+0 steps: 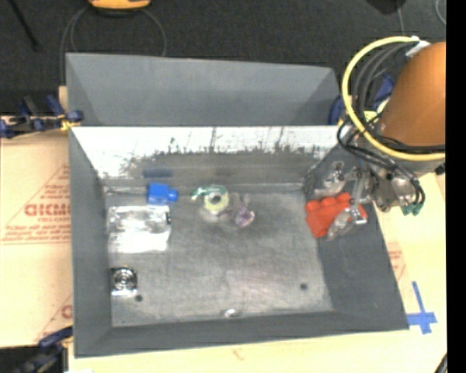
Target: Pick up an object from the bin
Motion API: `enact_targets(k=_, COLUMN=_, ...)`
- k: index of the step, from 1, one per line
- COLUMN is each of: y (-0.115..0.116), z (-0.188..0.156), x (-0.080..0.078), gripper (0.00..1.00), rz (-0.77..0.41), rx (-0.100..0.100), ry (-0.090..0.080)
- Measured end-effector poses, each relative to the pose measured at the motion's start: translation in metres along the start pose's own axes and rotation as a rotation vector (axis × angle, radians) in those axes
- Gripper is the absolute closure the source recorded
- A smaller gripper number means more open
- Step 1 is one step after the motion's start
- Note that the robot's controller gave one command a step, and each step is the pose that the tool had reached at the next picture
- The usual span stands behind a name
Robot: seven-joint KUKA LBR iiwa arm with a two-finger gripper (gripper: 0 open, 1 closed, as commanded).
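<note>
Red, chunky plastic piece (324,216) at the right edge of the bin floor, against the foot of the right-hand slope, pinched between the fingers of the gripper (340,210); jaws narrowed onto it, not wide; grasp apparently made, then, with the lift out of the grey bin (217,99) probably yet to come, though hard to judge whether clear of the floor or not; lying untouched well to the left: blue block (161,193), pale yellowish ring (214,200), small purple translucent bit (242,217), crumpled clear packet (138,228), little shiny round thing (123,280) near the front-left corner.
</note>
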State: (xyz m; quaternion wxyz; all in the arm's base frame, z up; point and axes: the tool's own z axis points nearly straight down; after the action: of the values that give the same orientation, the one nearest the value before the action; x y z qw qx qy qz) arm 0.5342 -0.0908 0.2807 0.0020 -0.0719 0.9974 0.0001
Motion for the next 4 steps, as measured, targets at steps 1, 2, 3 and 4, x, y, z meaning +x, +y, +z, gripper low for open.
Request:
enact_targets(k=1, y=0.0, z=0.0, x=0.0, gripper=1.0, rz=0.001, rx=0.0, ry=0.0)
enact_targets(k=2, y=0.0, z=0.0, x=0.0, gripper=1.0, rz=0.002, rx=0.0, ry=0.0)
enact_targets(k=3, y=0.0, z=0.0, x=0.0, gripper=1.0, rz=0.003, rx=0.0, ry=0.0)
enact_targets(k=4, y=0.0, z=0.0, x=0.0, gripper=1.0, rz=0.003, rx=0.0, ry=0.0)
